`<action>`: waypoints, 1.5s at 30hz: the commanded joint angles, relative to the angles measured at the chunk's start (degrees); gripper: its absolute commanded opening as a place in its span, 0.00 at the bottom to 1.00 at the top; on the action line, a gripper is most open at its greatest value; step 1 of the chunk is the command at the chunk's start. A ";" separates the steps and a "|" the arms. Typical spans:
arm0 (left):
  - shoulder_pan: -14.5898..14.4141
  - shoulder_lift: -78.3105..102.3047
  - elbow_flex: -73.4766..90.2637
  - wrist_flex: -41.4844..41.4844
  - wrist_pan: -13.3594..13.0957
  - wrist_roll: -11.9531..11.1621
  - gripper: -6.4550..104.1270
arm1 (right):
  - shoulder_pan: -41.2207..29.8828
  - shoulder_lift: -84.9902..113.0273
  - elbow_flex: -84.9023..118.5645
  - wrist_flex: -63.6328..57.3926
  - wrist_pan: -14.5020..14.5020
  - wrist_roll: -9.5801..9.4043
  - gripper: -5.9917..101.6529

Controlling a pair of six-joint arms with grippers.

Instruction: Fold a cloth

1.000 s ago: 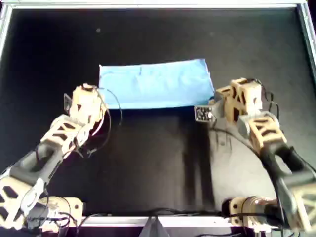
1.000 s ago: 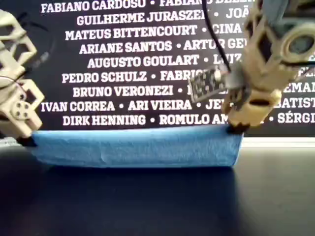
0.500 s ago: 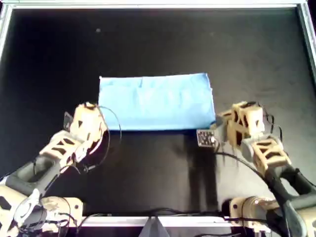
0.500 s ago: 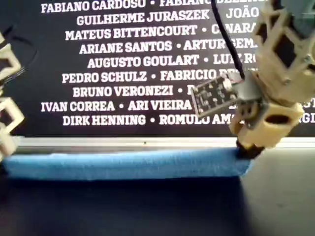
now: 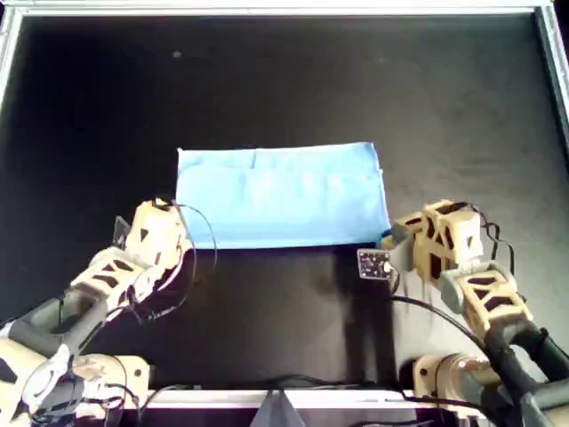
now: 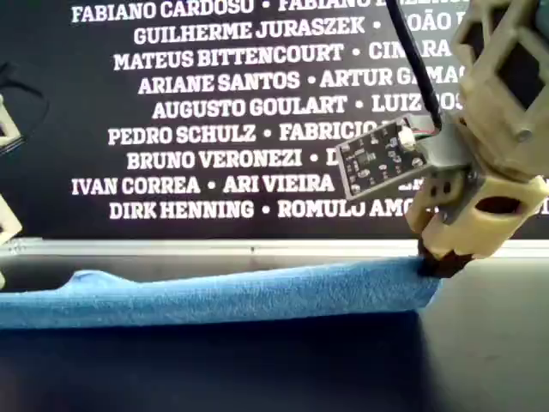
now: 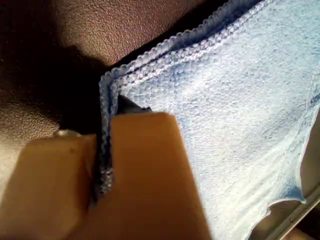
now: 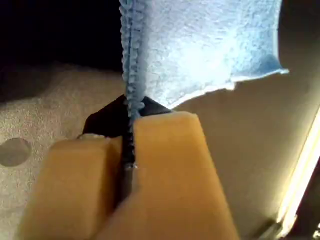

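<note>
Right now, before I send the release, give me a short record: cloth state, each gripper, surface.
cloth: sky-blue cloth, doubled into a rectangle, lying mostly flat
first gripper: my first gripper shut on a doubled cloth corner
second gripper: my second gripper shut on a doubled cloth edge
arms: one at each near corner in the overhead view
surface: black table
backdrop: name banner in the exterior view

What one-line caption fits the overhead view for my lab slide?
Two tan arms pinch the near corners of a folded sky-blue cloth lying on a black table.
</note>
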 commanded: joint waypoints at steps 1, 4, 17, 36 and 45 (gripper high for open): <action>1.41 1.93 0.09 0.53 -0.18 -0.18 0.05 | -0.26 2.64 -0.70 -0.62 0.35 0.35 0.14; 1.41 1.93 0.09 0.53 -0.18 0.18 0.10 | -0.26 2.64 -0.79 -0.62 0.44 0.35 0.31; 0.79 2.72 0.26 0.79 -0.18 0.62 0.68 | -1.32 2.72 -3.16 -0.70 1.32 -0.35 0.52; 0.79 42.36 20.30 0.79 -1.23 0.62 0.71 | -1.41 2.64 -1.41 -0.62 1.49 -0.53 0.52; 0.97 68.82 23.47 0.79 -1.32 0.70 0.72 | -0.35 1.67 2.37 -0.18 0.53 -0.70 0.52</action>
